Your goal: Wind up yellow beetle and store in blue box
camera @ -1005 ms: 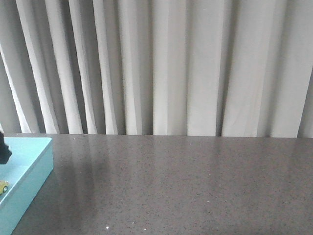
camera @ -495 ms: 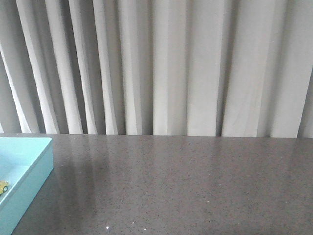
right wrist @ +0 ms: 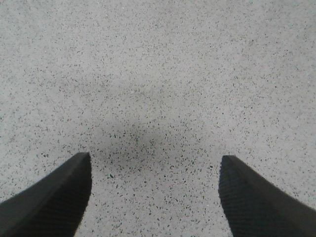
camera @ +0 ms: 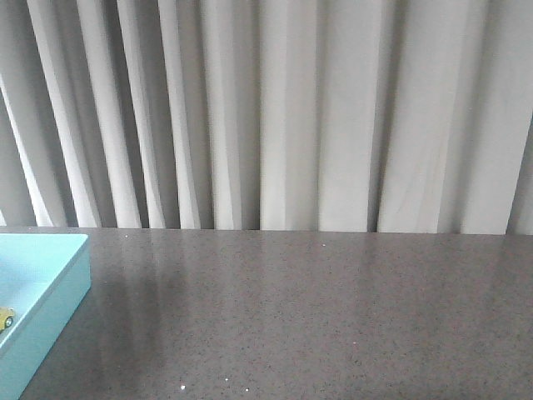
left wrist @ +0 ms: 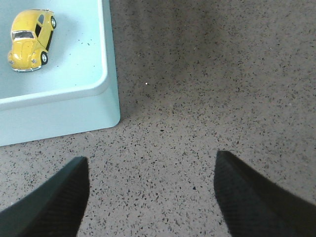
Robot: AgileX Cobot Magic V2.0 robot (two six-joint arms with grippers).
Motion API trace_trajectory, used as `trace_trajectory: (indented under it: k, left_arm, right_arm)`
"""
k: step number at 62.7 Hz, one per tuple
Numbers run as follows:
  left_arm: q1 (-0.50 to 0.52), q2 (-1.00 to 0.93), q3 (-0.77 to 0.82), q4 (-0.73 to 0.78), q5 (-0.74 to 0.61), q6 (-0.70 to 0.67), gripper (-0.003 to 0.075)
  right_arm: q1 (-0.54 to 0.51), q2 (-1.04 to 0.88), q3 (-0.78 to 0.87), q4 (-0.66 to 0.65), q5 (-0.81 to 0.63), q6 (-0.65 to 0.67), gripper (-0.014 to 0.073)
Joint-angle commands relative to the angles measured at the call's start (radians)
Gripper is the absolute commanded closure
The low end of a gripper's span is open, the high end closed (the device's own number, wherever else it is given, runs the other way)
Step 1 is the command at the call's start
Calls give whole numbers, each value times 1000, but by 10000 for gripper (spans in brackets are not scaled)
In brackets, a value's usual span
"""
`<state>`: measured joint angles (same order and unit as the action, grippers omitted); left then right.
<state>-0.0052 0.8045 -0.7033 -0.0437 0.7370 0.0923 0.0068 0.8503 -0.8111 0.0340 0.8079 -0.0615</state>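
Observation:
The yellow beetle (left wrist: 29, 39) stands on its wheels on the floor of the blue box (left wrist: 74, 111), near one corner. In the front view only a sliver of the beetle (camera: 5, 317) shows inside the box (camera: 58, 292) at the far left edge. My left gripper (left wrist: 150, 163) is open and empty, over bare tabletop just outside the box's corner. My right gripper (right wrist: 155, 165) is open and empty over bare speckled tabletop. Neither gripper shows in the front view.
The grey speckled tabletop (camera: 316, 317) runs back to a pleated pale curtain (camera: 283, 117). The box's low wall (left wrist: 106, 49) stands between my left gripper and the beetle.
A dark part of my left arm that stood over the box at the far left earlier has withdrawn out of the front view. The beetle and box have not moved.

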Motion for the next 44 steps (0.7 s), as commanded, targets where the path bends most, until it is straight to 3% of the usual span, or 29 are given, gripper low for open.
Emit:
trace_trajectory:
  k: [1,19,28,44]
  left_arm:
    - [-7,-6,-23,-10,-72,-12,290]
    - [-7,-6,-23,-4,-76,-12,587]
    - [-7,-6,-23,-4,-76,-11,700]
    - [-7,-6,-23,-6,-74,-11,727]
  right_arm:
    - [1,-5,-26,3,-41,0,113]
    - [1,-5,-26,3,-28,0,443]
    - [1,-5,-26,3,-28,0,606]
    - [1,-5,-26,2,-28,0,601]
